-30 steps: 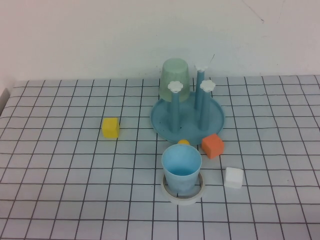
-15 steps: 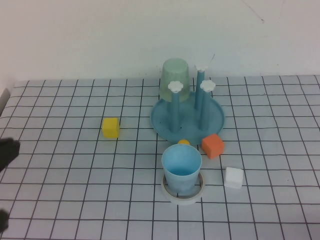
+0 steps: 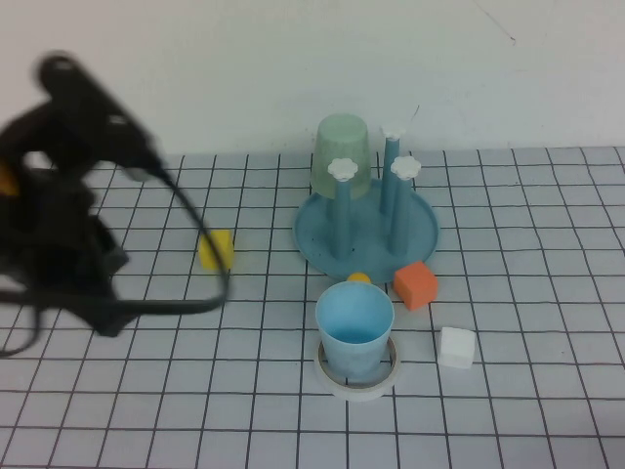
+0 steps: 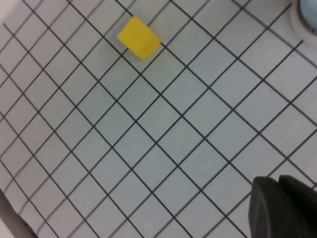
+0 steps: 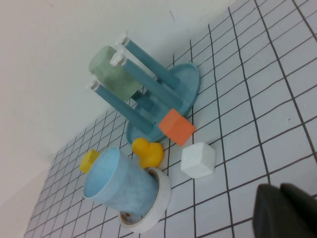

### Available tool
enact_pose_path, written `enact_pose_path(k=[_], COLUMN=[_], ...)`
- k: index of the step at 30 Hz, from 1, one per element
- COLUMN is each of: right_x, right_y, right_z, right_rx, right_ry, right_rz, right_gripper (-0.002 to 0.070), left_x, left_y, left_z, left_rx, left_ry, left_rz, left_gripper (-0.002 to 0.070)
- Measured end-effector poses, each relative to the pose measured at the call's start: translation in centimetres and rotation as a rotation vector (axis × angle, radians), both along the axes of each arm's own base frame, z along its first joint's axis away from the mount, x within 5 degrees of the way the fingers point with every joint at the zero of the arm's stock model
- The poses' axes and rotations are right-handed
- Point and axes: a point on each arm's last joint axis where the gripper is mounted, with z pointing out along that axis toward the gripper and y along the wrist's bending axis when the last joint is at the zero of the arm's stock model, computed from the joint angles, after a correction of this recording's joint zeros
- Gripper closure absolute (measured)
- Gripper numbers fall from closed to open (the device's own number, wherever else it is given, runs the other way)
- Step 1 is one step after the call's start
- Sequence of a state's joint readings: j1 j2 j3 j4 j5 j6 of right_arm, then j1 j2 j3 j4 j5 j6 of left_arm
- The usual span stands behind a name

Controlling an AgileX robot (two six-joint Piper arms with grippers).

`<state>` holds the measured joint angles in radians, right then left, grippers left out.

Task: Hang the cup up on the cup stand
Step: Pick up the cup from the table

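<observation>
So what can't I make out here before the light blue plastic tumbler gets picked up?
- Left gripper: shut, cut by the left wrist frame edge; arm motion-blurred in the high view.
- Right gripper: shut, edge-cut; outside the high view.
- Yellow cube: partly behind the left arm's cable.
- Tumbler: its base hidden inside the white tape roll.

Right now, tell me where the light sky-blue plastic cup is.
In the high view, the light sky-blue plastic cup stands upright, mouth up, inside a white tape ring, near the table's front, just before the blue pegged cup stand, in front of a small yellow duck and left of a white cube.

left arm (image 3: 59, 225) matte black, bulky rounded links, orange accent at one joint, thin black cable looping off it, both wrist views show dark grey gripper housings
</observation>
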<state>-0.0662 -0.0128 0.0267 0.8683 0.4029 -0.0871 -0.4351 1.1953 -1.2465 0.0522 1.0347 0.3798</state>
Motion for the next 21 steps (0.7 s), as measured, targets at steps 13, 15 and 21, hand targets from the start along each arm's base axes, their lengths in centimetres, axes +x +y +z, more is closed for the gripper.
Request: enact_pose_path(k=[13, 15, 21], right_x=[0.0, 0.0, 0.0], right_y=[0.0, 0.0, 0.0], right_z=[0.0, 0.0, 0.0], right_rx=[-0.011, -0.011, -0.012], right_ry=[-0.007, -0.008, -0.008], right_rz=[0.006, 0.007, 0.007], right_gripper=[0.0678, 0.0678, 0.0678], left_x=[7.0, 7.9, 9.9], left_y=[-9.6, -10.8, -12.9], left_z=[-4.8, -5.6, -8.1], left_rx=[-0.055, -0.107, -0.160], left_ry=[0.205, 0.242, 0.287], left_rz=[0.084, 0.090, 0.095], left_gripper=[0.0501, 0.0411, 0.0279])
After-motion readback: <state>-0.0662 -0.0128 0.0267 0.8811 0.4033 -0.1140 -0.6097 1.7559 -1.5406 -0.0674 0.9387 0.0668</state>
